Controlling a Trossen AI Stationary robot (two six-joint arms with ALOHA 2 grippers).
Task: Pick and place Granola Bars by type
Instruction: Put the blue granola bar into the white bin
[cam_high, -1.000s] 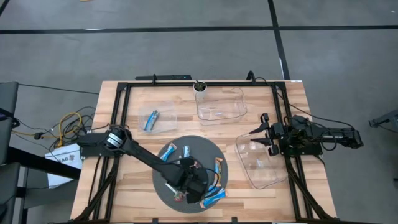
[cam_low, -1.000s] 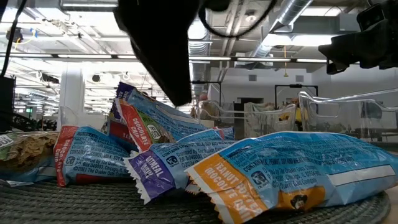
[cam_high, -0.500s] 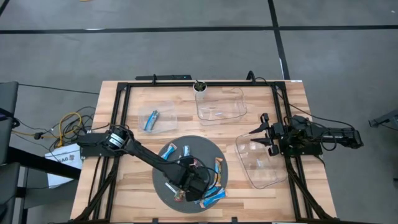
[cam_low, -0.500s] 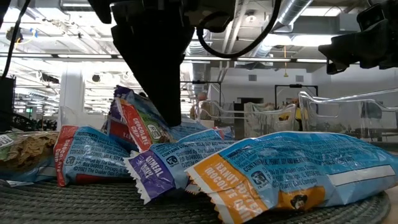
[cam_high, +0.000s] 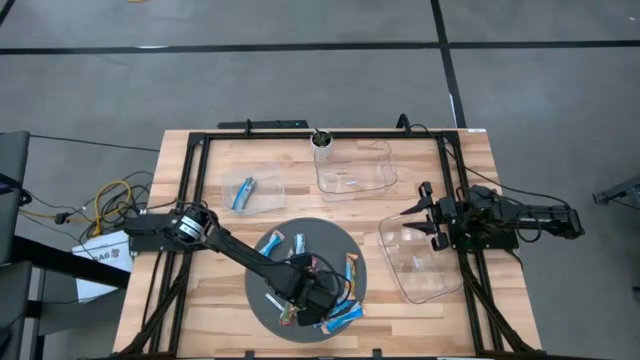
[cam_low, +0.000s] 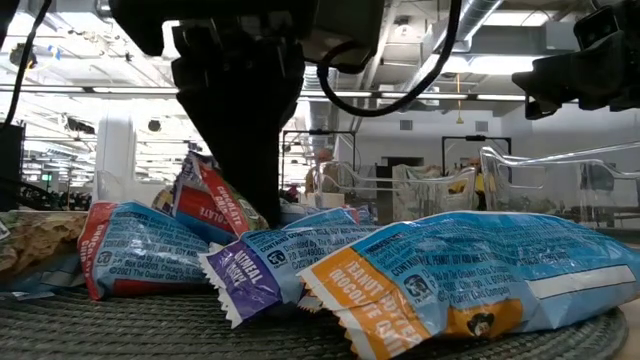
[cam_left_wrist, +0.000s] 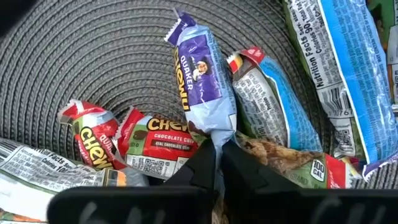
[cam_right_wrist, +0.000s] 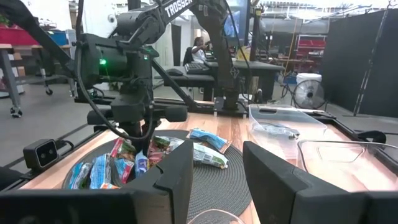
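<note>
Several granola bars lie heaped on a round grey woven mat near the table's near edge. Their wrappers are blue-and-white, purple, red and green. My left gripper is down in the heap, shut on a purple-and-blue bar. In the low view it stands as a dark block behind a red bar and a big blue bar. My right gripper waits open over a clear tub at the table's right side; its fingers frame the right wrist view. My left gripper pinches the purple-and-blue bar by its crimped end, between the tips of its two fingers. The fingers come from above, pointing down into the heap and in line with the bar's length. The bar still lies on the mat and on the neighbouring bars.
One clear tub at the far left holds one blue bar. Another sits far middle beside a small cup, and a third at the right. A black frame borders the wooden table.
My left gripper has come down into the heap and shifted a little toward the table's near-left. In the low view the red bar and the blue bar on the left have been nudged and tilted as it sank.
</note>
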